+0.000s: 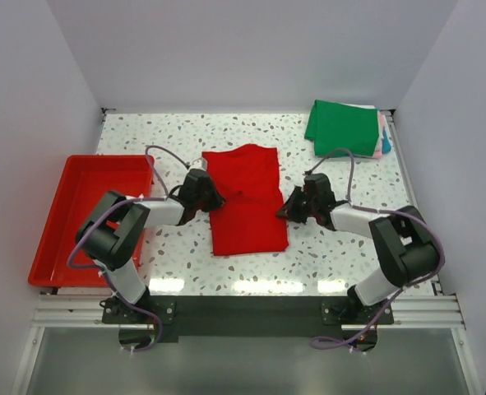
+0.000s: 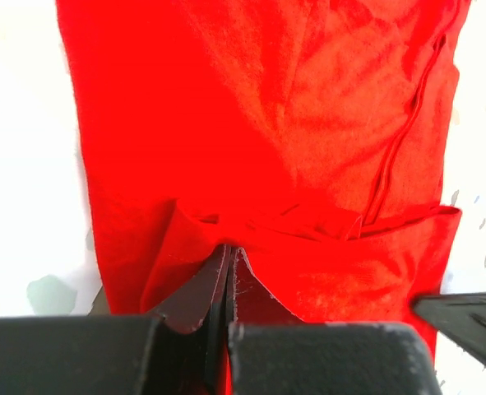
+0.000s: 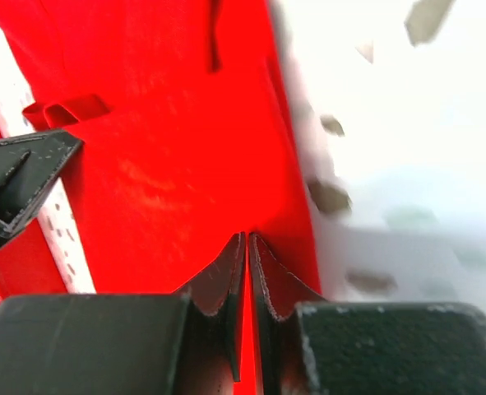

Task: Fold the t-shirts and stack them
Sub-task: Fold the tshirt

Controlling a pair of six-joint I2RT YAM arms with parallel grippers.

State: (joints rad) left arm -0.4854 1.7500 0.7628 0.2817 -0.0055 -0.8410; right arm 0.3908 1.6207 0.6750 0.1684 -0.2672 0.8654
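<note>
- red t-shirt (image 1: pixel 244 200): plain, partly folded, creased across its middle, flat on the speckled desk (image 1: pixel 177 136) at frame centre.
- left pincer (image 2: pixel 230 249): clamped on a raised fold at the shirt's left edge.
- right pincer (image 3: pixel 247 239): clamped on the shirt's right edge.
- green t-shirt (image 1: pixel 344 126): folded, tops the stack, upper right.

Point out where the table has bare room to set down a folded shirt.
Bare speckled table lies at the far left, between the red tray and the red t-shirt; also between that shirt and the green t-shirt pile, and along the near edge. Crowded: the middle, where the left claw and right claw pinch the red t-shirt's sides.
</note>
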